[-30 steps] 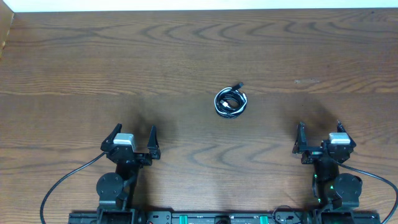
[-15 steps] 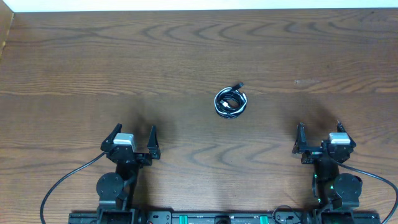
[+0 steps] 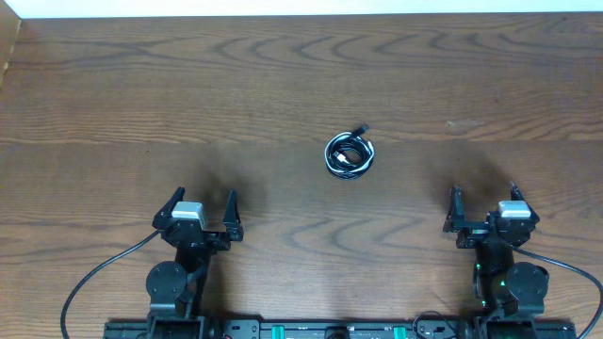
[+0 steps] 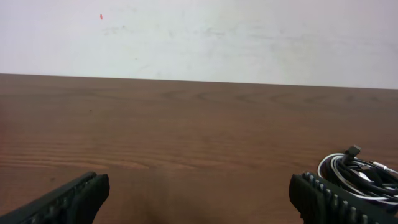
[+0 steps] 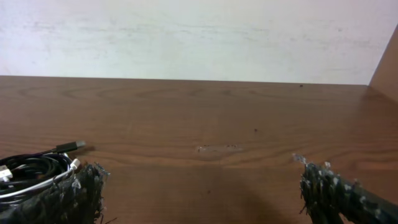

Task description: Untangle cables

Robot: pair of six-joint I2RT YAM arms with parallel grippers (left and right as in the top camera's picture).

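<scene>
Overhead, coiled cables (image 3: 350, 155) lie ahead, between left tool (image 3: 204, 196) and right tool (image 3: 484, 190), both wide open, empty.

even, soft overhead light, faint shadows beside both arms, sharp focus throughout

Table: the broad wooden tabletop (image 3: 141, 85) is dark brown, with darker wavy grain rings and long streaks.
Cables: the small coiled bundle of thin cables (image 3: 350, 155) mixes black strands with white ones; the plug end is dark.
Left gripper: the two-finger left gripper (image 3: 204, 200) is black with a silver-grey block.
Right gripper: the two-finger right gripper (image 3: 485, 198) is coloured the same; its black pads (image 5: 68, 196) carry pale flecks.
Wall: the matt wall (image 4: 249, 37) is off-white with faint grey smudges and a tiny red speck (image 4: 101, 17).
Scuff: the small mark (image 5: 217, 149) on the wood is whitish.
Rail: the black base rail (image 3: 311, 330) shows green patches.
</scene>
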